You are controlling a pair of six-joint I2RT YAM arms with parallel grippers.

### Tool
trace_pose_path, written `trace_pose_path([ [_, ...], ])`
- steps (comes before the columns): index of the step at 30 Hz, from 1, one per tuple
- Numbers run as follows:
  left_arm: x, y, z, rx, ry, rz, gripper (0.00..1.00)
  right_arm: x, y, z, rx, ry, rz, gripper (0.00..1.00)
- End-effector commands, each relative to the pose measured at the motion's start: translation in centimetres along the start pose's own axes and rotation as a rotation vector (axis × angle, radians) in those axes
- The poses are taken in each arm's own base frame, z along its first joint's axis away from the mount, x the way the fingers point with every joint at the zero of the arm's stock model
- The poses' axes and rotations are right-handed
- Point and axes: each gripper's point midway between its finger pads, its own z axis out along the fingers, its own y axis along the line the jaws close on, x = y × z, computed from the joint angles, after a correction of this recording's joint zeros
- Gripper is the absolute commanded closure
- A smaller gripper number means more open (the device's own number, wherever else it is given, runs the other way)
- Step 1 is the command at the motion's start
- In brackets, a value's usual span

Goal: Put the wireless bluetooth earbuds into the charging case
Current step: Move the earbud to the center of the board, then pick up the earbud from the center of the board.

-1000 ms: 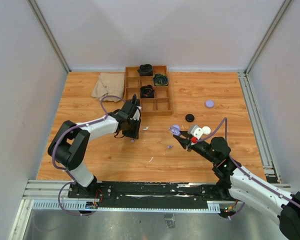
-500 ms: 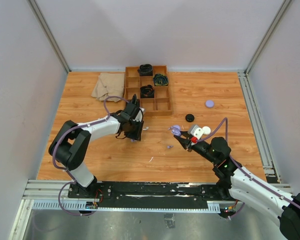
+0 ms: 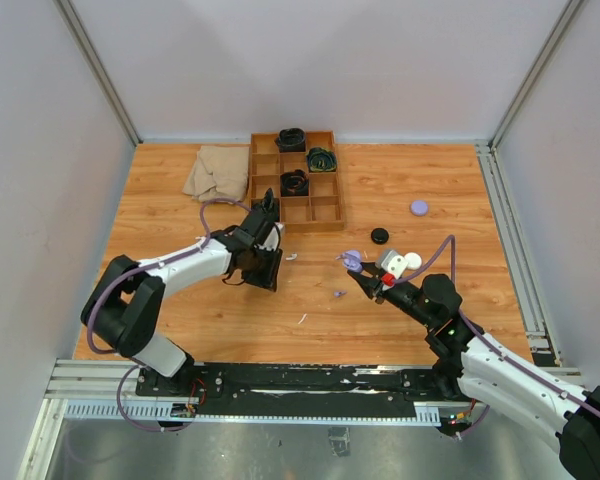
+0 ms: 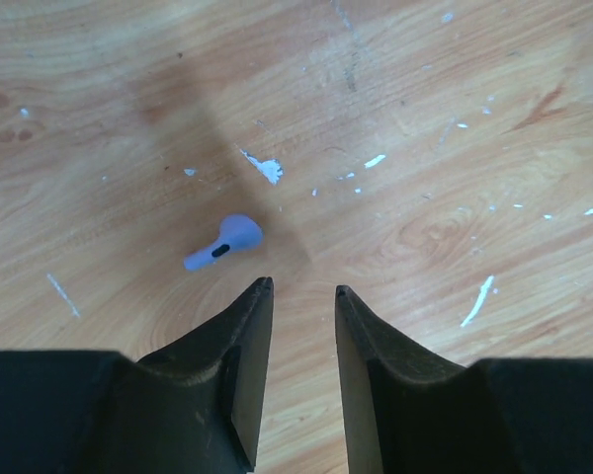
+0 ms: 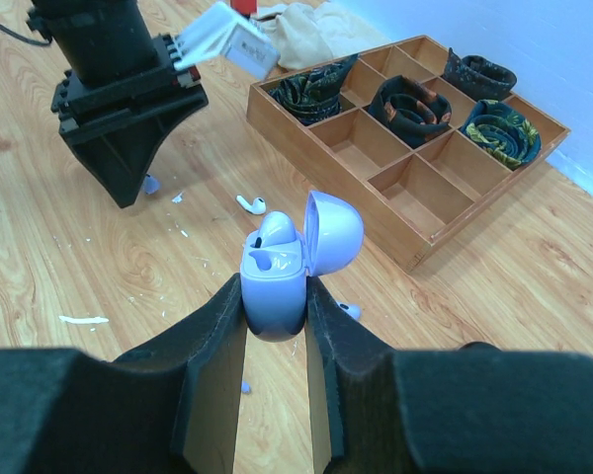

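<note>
Lilac charging case, lid open, clamped in right tool.
Left of the case: left tool, narrowly parted, by lilac earbud.

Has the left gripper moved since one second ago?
Yes, slightly. The left gripper has shifted toward the near table edge, away from the tray.

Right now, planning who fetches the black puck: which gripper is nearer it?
Right. The right gripper, clamping the lilac case, is just near-left of the black puck; the left gripper is far left.
</note>
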Motion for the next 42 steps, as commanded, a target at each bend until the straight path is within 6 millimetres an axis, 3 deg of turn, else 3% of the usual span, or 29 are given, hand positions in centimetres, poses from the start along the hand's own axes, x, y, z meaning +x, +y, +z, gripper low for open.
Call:
trace_pose_path([
  [1, -1.9, -1.0, -2.8, 0.014, -0.095, -0.013, 0.62, -2.2, -0.2, 0.4, -0.002, -0.051, -0.024, 0.89],
  [6, -3.5, 0.6, -4.4, -0.098, -0.158, -0.010, 0.57, -2.1, -0.1, 0.4, -0.005, -0.046, -0.022, 0.89],
  [12, -3.5, 2.4, -3.3, -0.189, -0.063, 0.120, 0.52, -2.0, 0.0, 0.3, -0.011, -0.045, -0.022, 0.89],
  [19, -4.1, 2.6, -2.4, -0.187, 0.004, 0.264, 0.50, -1.8, -0.1, 0.0, -0.002, -0.042, -0.025, 0.89],
  [27, -3.0, 1.1, -0.8, -0.143, 0.067, 0.358, 0.50, -1.8, -0.1, 0.0, -0.003, -0.044, -0.027, 0.89],
  [42, -2.7, 2.5, 0.9, -0.222, 0.129, 0.387, 0.57, -1.7, 0.2, 0.1, -0.015, -0.043, -0.028, 0.89],
])
